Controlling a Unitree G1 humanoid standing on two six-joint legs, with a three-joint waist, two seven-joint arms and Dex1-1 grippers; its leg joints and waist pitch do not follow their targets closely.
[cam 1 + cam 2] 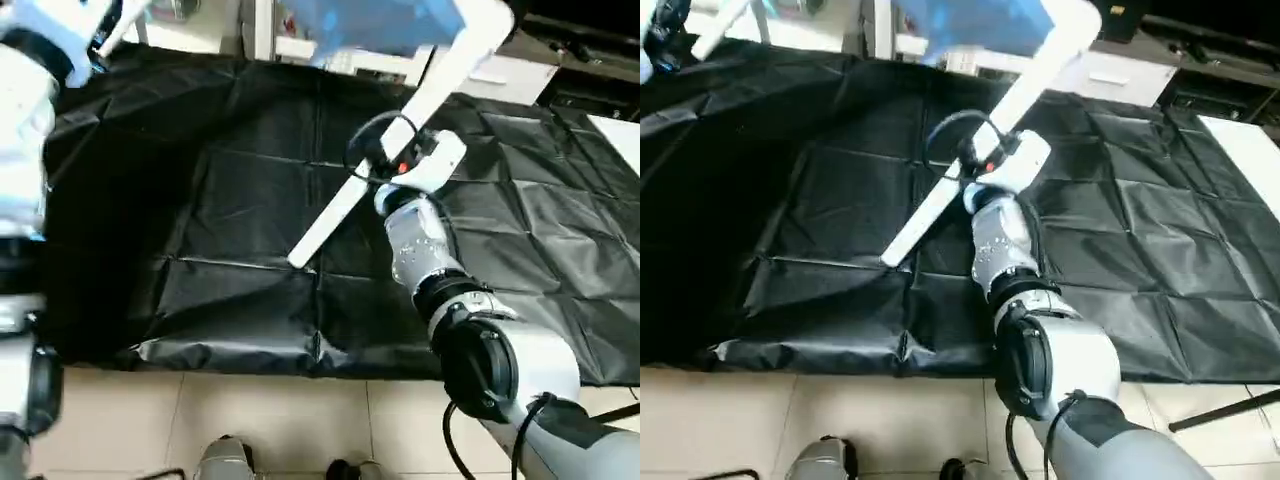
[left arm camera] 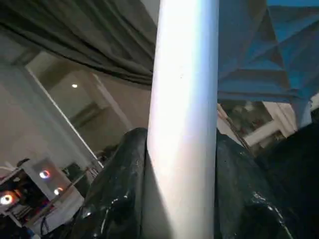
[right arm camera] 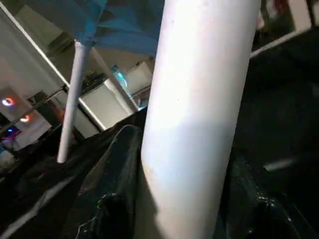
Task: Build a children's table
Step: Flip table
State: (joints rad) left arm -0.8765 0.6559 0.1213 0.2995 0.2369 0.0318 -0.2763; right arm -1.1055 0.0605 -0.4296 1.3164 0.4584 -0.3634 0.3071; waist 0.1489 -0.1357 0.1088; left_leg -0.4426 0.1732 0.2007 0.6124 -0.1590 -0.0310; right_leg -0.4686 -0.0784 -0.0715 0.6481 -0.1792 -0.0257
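**The little table is up in the air and could slip**

The blue table top [image 1: 385, 25] is held high above the black table [image 1: 250, 220]. Its ribbed underside shows in the left wrist view. At least three white legs are already stuck into it.

The right end effector [image 1: 385, 165] is closed around one leg [image 1: 400, 130] about halfway down. That leg slants down from the corner of the top, and its free end [image 1: 300, 258] hangs just above the black table. In the right wrist view the two black fingers [image 3: 114, 189] hug the leg on both sides.

The left end effector [image 2: 182, 199] is closed around another leg [image 2: 184, 99]. That leg is far off to the left of the first leg, near the far left corner of the black table.

What could go wrong? The legs are smooth and round and get thinner toward the end. If a grip is too loose, a leg could slide through the fingers, and the top would tip or drop.

If the two arms pull apart or twist in different ways, a leg could pop out of its hole in the top.

If the arms come down too fast, the low end of the right leg could bump the black table and push the leg crooked.

I think slow, matching moves are best.
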